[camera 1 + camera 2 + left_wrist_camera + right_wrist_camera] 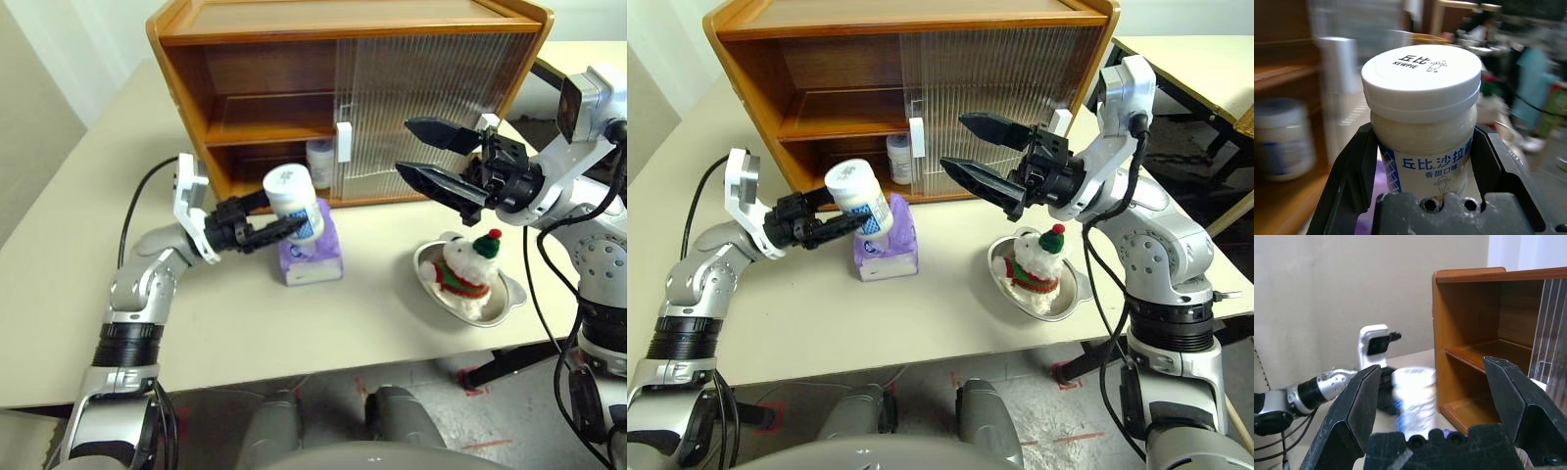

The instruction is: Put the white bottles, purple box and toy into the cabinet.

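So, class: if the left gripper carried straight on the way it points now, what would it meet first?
Probably the cabinet's open lower shelf, where another white bottle already stands. The left gripper, holding a white bottle, aims forward and rightward; depth is hard to judge.

We read two pieces of print, both on the white bottle (1422, 122) seen close in the left wrist view. Its round lid (1420, 81) carries the Chinese characters 丘比 with KEWPIE in small capitals beneath, next to a little doll figure. Its pale label (1432, 171) reads 丘比沙拉酱 in large blue characters, the last one partly cut off by the finger, and 香甜口味 in smaller blue print below. The second bottle (319, 162) on the cabinet's lower shelf has a label we cannot read.
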Controlling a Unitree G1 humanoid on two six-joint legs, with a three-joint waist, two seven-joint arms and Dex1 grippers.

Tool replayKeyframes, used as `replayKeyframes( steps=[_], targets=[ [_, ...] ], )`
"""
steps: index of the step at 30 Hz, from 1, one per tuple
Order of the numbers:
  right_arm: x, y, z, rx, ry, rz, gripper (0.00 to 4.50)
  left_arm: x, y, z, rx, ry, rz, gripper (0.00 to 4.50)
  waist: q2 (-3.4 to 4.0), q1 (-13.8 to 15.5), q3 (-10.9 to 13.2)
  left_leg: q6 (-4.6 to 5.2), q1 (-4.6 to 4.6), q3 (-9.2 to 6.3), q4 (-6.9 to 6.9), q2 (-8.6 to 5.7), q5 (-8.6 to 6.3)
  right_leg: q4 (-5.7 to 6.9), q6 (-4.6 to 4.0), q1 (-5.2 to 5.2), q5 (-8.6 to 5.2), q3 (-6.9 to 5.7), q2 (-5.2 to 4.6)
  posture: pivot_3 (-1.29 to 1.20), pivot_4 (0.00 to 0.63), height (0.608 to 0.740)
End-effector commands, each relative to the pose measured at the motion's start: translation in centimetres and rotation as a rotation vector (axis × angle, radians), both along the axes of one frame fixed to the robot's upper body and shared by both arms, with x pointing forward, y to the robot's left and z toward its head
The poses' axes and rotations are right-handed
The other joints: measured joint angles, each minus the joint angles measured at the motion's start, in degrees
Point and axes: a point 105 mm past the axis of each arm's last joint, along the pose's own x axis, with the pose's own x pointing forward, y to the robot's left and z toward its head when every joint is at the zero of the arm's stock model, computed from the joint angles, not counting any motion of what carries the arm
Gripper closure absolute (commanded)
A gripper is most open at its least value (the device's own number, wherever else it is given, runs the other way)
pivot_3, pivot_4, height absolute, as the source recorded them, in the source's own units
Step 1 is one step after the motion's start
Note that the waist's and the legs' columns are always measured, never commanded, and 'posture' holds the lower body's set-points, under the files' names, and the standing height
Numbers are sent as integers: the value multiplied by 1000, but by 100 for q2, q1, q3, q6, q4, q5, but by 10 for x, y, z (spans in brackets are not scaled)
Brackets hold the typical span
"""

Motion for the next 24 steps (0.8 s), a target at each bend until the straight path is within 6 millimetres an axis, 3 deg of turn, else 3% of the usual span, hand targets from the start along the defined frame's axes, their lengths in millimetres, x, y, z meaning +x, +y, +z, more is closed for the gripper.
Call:
replayKeyframes(
  steps=[1,11,24],
  targets=[
    [0,3,2,-1,-20,13,0,20,16,-5,28,5,172,1406,-1,-2,0,0,0,0,0,0,0,-1,0,0,1,0,0,-8,0,740],
    [-2,3,2,-1,-23,15,0,42,22,-43,113,36,456,1406,-6,39,1,-4,-3,-2,-1,-1,-3,-2,-2,-2,9,1,-5,-18,0,740],
    [-2,2,1,4,-24,11,0,76,27,-57,123,45,737,1406,-13,141,-3,-9,-4,-1,2,-4,-5,-6,0,-1,19,-1,-6,-28,0,740]
  ],
)
